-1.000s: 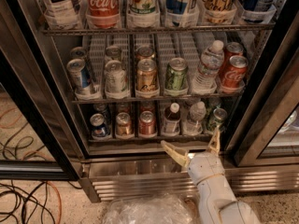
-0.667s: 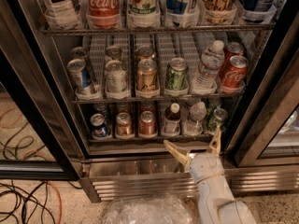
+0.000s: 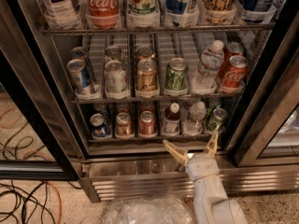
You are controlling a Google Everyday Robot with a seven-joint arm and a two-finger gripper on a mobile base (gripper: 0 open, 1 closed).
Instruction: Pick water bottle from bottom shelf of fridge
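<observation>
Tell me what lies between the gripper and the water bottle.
In the camera view, only the front lip of the bottom shelf lies between the open gripper, just below it, and the water bottle; nothing else stands in that stretch.

Jaws of gripper (image 3: 189,139) before water bottle (image 3: 195,119)

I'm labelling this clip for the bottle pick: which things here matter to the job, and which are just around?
Job: water bottle, bottom shelf, fridge, gripper open, just below the shelf's front lip.
Just around: dark-liquid bottle beside it, cans on that shelf, taller bottle one shelf up, floor cables.
</observation>
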